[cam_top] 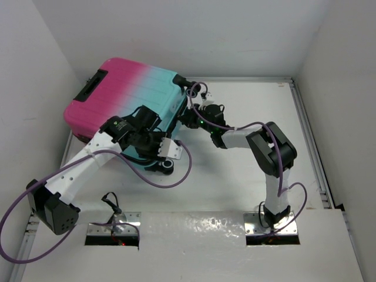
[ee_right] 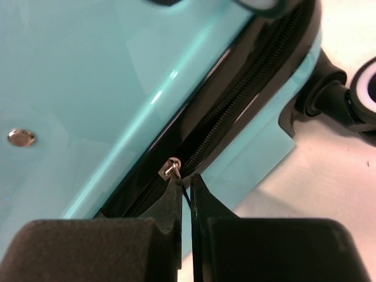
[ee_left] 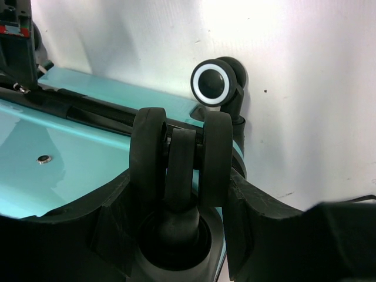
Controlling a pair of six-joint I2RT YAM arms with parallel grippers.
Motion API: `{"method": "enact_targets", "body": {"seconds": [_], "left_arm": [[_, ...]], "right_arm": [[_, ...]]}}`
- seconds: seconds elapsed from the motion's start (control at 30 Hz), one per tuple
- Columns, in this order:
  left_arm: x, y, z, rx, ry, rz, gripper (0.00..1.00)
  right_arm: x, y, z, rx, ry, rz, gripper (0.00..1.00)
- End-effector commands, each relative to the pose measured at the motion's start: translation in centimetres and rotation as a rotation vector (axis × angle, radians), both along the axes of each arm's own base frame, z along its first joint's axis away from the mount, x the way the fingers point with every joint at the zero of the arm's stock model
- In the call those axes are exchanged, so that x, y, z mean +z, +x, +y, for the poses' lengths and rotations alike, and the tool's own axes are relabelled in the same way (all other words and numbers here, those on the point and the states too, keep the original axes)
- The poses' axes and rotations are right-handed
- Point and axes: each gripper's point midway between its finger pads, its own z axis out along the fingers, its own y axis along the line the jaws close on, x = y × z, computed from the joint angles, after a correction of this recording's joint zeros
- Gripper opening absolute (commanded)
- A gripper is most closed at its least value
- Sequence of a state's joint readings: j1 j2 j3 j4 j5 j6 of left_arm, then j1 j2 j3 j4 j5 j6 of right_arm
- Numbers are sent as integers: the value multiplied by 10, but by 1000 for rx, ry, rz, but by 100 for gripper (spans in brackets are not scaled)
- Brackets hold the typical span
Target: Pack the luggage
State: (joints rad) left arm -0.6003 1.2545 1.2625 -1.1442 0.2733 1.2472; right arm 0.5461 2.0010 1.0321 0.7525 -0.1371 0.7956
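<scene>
The luggage (cam_top: 126, 94) lies closed on the table at the back left, its ribbed shell fading from pink to teal. My left gripper (cam_top: 160, 148) is at its near teal corner. In the left wrist view the left gripper (ee_left: 182, 188) is shut on a black double wheel (ee_left: 182, 155), one finger on each side of it. My right gripper (cam_top: 188, 116) is at the teal end. In the right wrist view it (ee_right: 185, 179) is shut on the thin black zipper pull, just below the metal slider (ee_right: 171, 167) on the black zipper track (ee_right: 235, 111).
A second wheel with a white ring (ee_left: 211, 82) stands beyond the held one, and another (ee_right: 358, 100) shows past the right gripper. White walls enclose the table (cam_top: 247, 170) on the left, back and right. Purple cables loop from both arms.
</scene>
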Motion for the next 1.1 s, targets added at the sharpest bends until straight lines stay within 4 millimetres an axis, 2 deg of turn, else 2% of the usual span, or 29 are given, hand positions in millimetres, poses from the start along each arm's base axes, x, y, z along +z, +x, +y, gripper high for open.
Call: {"method": "enact_targets", "body": {"seconds": [0.0, 0.17, 0.27, 0.43, 0.47, 0.57, 0.67, 0.7, 0.73, 0.8, 0.83, 0.93, 1.0, 1.03, 1.07], "left_arm": [[18, -47, 20, 38, -28, 92, 0], [16, -46, 22, 36, -15, 88, 0], [13, -47, 24, 34, -10, 90, 0], [9, -48, 25, 29, 1, 95, 0], [9, -48, 25, 30, 4, 95, 0], [7, -48, 31, 30, 24, 77, 0], [1, -54, 41, 36, 49, 63, 0], [0, -57, 45, 38, 52, 48, 0], [-11, -62, 52, 37, 76, 64, 0], [-20, -68, 62, 15, 111, 43, 0], [-33, -74, 68, 8, 141, 66, 0], [-43, -78, 71, 0, 156, 90, 0], [-44, -78, 70, 3, 159, 102, 0], [-45, -79, 70, 4, 160, 107, 0], [-44, -79, 70, 3, 155, 104, 0]], "right_arm": [[-35, 73, -129, -507, -165, 56, 0], [-35, 83, -156, -564, -259, 63, 0], [-35, 83, -163, -563, -296, 55, 0], [-34, 99, -137, -456, -241, 10, 0], [-22, 105, -124, -409, -195, -31, 0], [-18, 116, -105, -329, -81, -52, 0], [-29, 125, -108, -323, -2, -31, 0], [-26, 129, -111, -309, 42, -40, 0], [-23, 133, -110, -307, 128, -22, 0], [-5, 152, -97, -239, 247, -87, 0], [3, 150, -81, -133, 256, -115, 0], [35, 157, -53, -16, 243, -220, 0], [32, 158, -47, 27, 229, -223, 0], [24, 159, -47, 28, 201, -194, 0], [27, 163, -44, 37, 179, -208, 0]]}}
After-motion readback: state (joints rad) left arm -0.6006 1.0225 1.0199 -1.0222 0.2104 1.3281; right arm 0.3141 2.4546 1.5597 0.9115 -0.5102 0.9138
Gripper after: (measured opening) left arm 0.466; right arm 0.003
